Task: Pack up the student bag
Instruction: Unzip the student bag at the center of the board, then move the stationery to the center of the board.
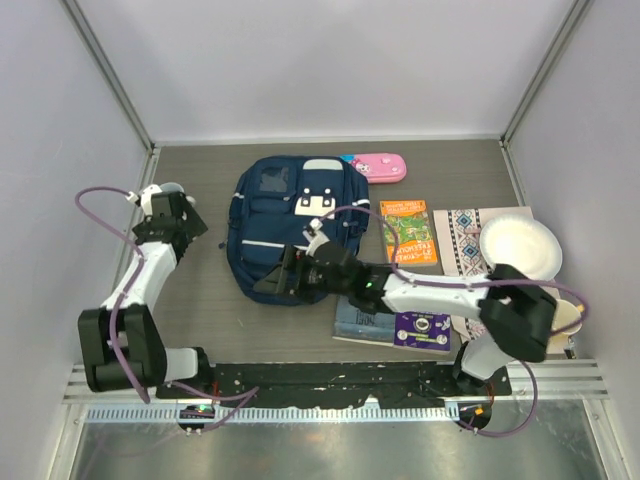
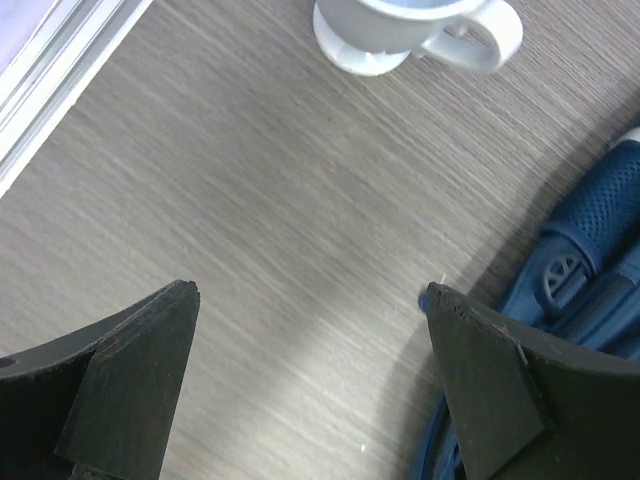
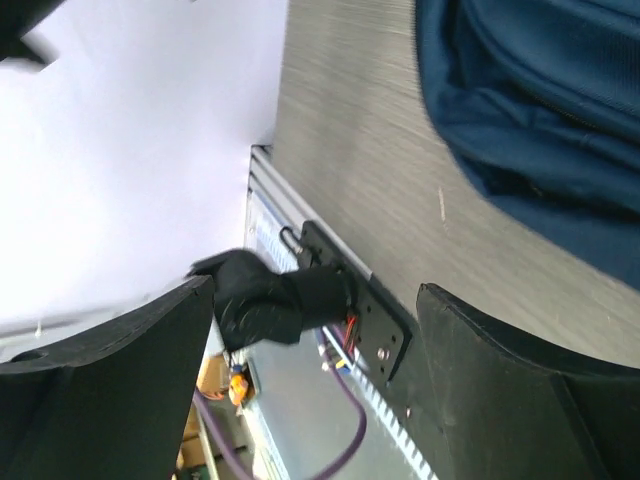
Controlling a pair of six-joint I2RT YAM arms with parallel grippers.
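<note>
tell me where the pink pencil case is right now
In the top view the pink pencil case lies far back, right of centre, by the far right corner of the student bag and beyond the green book.

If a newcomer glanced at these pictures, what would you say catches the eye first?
The navy backpack sits mid-table, by far the biggest thing, with the right gripper stretched across to its near edge, open and empty. On the right lie a pink pencil case, several books and a white plate.
</note>
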